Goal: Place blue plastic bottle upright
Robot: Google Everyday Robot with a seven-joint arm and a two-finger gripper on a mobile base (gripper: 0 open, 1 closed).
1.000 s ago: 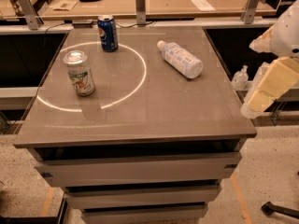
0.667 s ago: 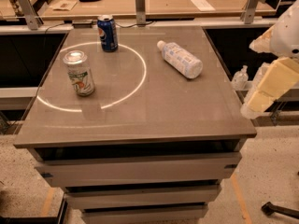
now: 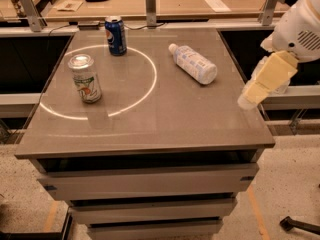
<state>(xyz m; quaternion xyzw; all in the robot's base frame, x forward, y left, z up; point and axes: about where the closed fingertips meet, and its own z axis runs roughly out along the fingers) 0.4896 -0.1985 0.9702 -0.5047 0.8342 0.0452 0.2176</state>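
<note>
The blue plastic bottle (image 3: 194,64) lies on its side on the grey table top (image 3: 150,119), right of centre toward the back. Its white cap points to the far left and its pale blue-and-white label faces up. My gripper (image 3: 256,90) hangs at the right edge of the view, beyond the table's right edge and a little nearer than the bottle. It is apart from the bottle and holds nothing that I can see.
A dark blue soda can (image 3: 115,35) stands at the back left. A green-and-white can (image 3: 86,78) stands at the left. A white ring of light (image 3: 145,91) lies on the top. Drawers (image 3: 145,184) sit below. A wooden bench (image 3: 170,1) with metal posts runs behind.
</note>
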